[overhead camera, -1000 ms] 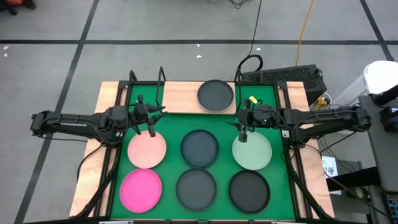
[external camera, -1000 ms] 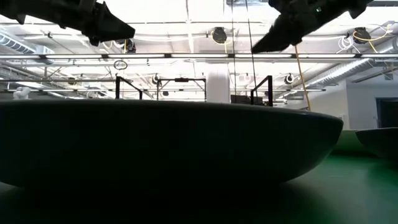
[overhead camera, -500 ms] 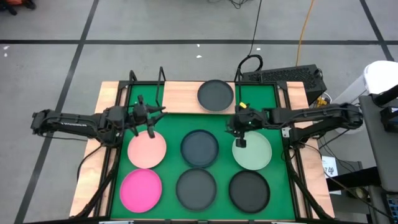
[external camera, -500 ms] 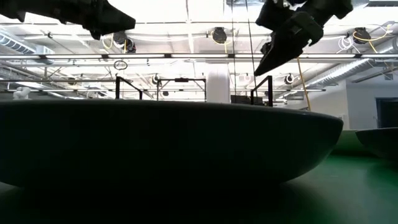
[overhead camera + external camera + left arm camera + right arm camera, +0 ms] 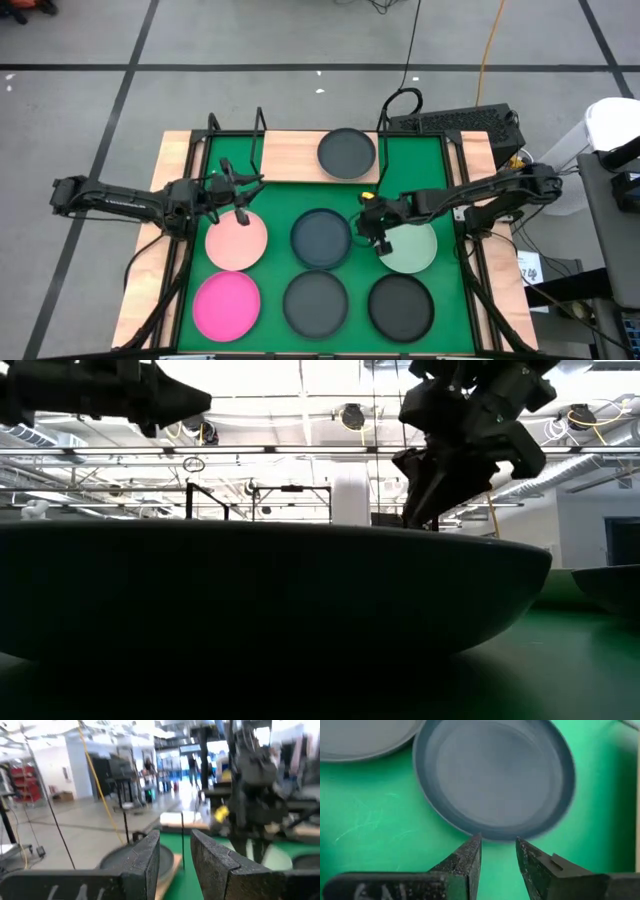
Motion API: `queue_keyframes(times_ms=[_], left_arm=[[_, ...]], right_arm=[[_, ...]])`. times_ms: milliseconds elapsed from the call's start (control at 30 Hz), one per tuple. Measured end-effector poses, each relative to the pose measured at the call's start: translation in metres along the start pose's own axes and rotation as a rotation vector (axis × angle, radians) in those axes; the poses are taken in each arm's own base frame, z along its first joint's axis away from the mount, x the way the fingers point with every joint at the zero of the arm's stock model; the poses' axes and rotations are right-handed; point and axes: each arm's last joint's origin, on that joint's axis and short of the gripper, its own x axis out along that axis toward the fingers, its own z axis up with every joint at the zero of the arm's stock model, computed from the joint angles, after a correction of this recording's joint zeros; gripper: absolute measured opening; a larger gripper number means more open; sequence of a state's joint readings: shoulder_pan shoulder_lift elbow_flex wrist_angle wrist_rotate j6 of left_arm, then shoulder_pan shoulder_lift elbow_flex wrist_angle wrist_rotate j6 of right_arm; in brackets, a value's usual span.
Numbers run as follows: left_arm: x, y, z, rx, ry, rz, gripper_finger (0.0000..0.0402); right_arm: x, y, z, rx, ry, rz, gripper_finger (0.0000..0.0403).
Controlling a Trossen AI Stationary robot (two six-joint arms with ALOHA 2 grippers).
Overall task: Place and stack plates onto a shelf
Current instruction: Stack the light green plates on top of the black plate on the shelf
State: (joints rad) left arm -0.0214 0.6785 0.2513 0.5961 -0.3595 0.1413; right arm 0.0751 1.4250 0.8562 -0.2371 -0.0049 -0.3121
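Observation:
Seven plates show; the white one is out of view. One dark plate (image 5: 347, 152) sits on the light-wood shelf (image 5: 290, 156) at the far edge. On the green mat lie the pale pink plate (image 5: 237, 241), hot pink plate (image 5: 227, 304), pale green plate (image 5: 410, 248) and three dark plates (image 5: 321, 238) (image 5: 316, 301) (image 5: 401, 306). My right gripper (image 5: 377, 235) (image 5: 498, 845) is open and points down. It hovers at the centre dark plate's (image 5: 495, 775) right rim, between that plate and the green one. My left gripper (image 5: 243, 205) (image 5: 175, 845) is open above the pale pink plate's far rim.
Black wire frames (image 5: 235, 135) (image 5: 385, 125) stand at the shelf's two ends. A keyboard-like black unit (image 5: 460, 122) and cables lie beyond the far right corner. In the low view a dark plate (image 5: 270, 590) fills the foreground, with both grippers above it.
My right gripper has moved toward the table's left and near edges and come down. It has gone from above the pale green plate's far rim to the gap beside the centre dark plate. Its fingers now point more steeply down. The plates have not moved.

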Motion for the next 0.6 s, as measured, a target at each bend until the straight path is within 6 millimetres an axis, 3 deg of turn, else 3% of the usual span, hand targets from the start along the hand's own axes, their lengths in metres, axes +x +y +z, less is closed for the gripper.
queue_keyframes(times_ms=[100,333,500,600], left_arm=[[-0.003,0.001,0.003,-0.014,-0.056,0.013,0.0115],[-0.003,0.001,0.002,-0.031,-0.052,0.012,0.0115],[-0.002,0.001,0.001,-0.052,-0.034,0.009,0.0115],[-0.002,0.001,0.001,-0.040,-0.035,0.011,0.0115]], right_arm=[[0.005,0.006,0.000,-0.037,0.015,0.019,0.0105],[0.008,0.014,-0.006,0.053,0.089,0.045,0.0105],[0.002,0.013,-0.014,0.417,0.179,0.008,0.0105],[-0.001,0.015,-0.017,0.545,0.216,0.025,0.0105]])
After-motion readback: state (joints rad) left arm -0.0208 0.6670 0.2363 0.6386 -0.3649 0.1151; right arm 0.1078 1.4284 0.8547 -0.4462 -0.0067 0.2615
